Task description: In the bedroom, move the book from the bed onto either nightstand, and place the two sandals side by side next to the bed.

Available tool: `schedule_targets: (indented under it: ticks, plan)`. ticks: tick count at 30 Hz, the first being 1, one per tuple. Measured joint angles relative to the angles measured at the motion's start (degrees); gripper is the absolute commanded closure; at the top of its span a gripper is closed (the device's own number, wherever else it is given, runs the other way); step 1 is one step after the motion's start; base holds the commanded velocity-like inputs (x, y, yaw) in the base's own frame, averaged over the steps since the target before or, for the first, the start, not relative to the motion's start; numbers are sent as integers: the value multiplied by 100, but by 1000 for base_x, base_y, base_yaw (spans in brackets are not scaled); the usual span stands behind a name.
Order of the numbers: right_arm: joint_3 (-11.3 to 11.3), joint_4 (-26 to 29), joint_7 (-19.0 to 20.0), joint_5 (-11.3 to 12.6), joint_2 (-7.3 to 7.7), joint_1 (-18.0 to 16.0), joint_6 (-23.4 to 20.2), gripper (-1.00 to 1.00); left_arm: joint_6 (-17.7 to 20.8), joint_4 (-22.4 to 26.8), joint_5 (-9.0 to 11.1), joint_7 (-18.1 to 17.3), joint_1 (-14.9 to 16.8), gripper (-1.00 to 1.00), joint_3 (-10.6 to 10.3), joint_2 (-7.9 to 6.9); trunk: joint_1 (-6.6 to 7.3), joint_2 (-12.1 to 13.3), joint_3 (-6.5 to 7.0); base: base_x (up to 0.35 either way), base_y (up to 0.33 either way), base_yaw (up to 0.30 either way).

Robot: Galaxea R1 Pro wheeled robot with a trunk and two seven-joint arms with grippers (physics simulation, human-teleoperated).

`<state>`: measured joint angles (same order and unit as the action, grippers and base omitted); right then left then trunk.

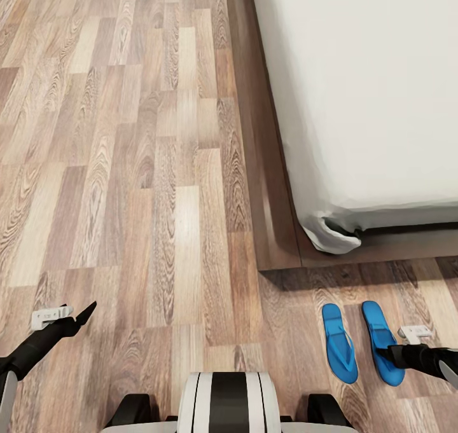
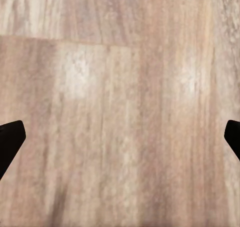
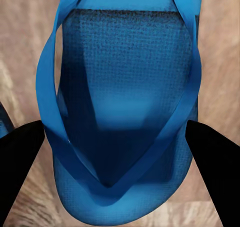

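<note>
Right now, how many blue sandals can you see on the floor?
2. One sandal lies beside the other sandal, parallel on the floor just off the bed's corner, the second under the right gripper.

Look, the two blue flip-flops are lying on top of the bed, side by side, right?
Not quite. The two sandals are side by side, but they lie on the wood floor just off the corner of the bed, not on top of it. The head view shows this, with the right gripper over the right-hand one.

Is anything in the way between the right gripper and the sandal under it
Nothing visible. The right gripper hangs open directly over the right-hand sandal, its fingers either side of the blue straps.
</note>
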<state>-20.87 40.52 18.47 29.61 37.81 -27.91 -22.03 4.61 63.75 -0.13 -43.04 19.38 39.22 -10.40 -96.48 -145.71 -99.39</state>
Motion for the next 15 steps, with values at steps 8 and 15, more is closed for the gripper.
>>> schedule_targets:
  ticks: [8,15]
  plan:
    - [-8,-38,-3,-13,-2,0,770,100,0,0,1,0,0,-100,-1,0,0,0,0,0,0,0]
    - [-9,-40,-2,-16,-4,0,828,100,0,-4,3,0,0,-100,-4,0,0,0,0,0,0,0]
